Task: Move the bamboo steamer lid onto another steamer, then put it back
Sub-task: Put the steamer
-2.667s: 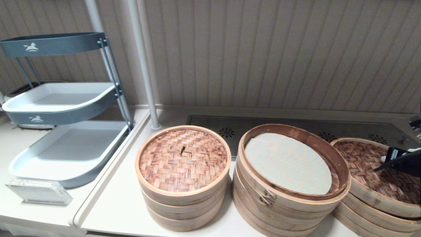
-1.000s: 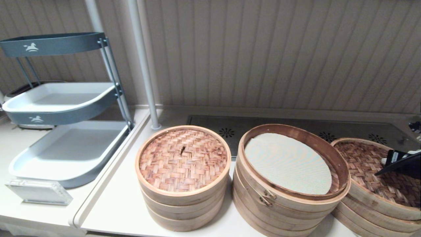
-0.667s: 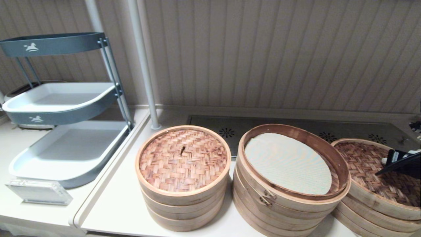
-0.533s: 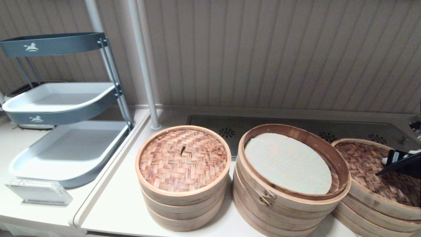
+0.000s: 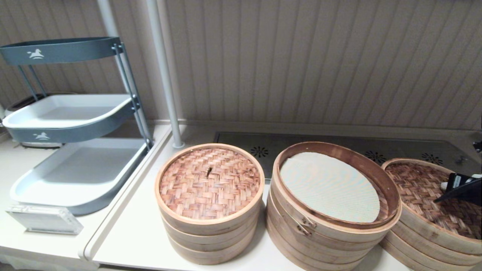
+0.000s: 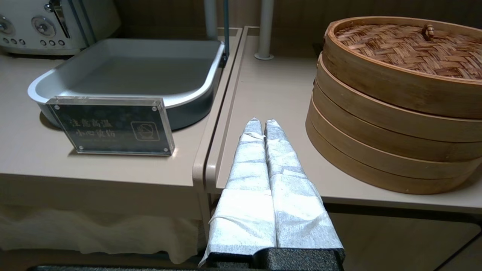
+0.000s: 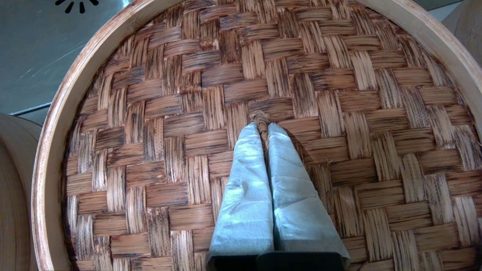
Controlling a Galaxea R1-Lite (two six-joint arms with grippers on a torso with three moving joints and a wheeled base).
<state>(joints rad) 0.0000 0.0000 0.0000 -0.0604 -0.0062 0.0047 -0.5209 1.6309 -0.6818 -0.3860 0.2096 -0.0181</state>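
The bamboo steamer lid [image 5: 414,184], reddish-brown weave with a pale rim, lies on top of another steamer [image 5: 418,246], the low stack at the far right. My right gripper [image 5: 446,186] reaches in from the right edge over the lid's middle. In the right wrist view the lid [image 7: 169,113] fills the picture, and the gripper [image 7: 262,126] is shut on its small centre knot [image 7: 260,118]. My left gripper [image 6: 262,122] is shut and empty, parked low by the table's front edge, beside the narrower stack [image 6: 391,113].
The tall wide stack [image 5: 297,210] with a metal clasp [image 5: 307,224] stands uncovered in the middle, a white liner [image 5: 331,186] inside. Left of it is the three-tier stack with a smaller woven lid [image 5: 209,182]. A pole [image 5: 165,75], a tray rack [image 5: 71,116] and an acrylic sign [image 5: 44,219] stand further left.
My right gripper and the lid it holds have slid slightly right on the far-right stack. Nothing else has moved.
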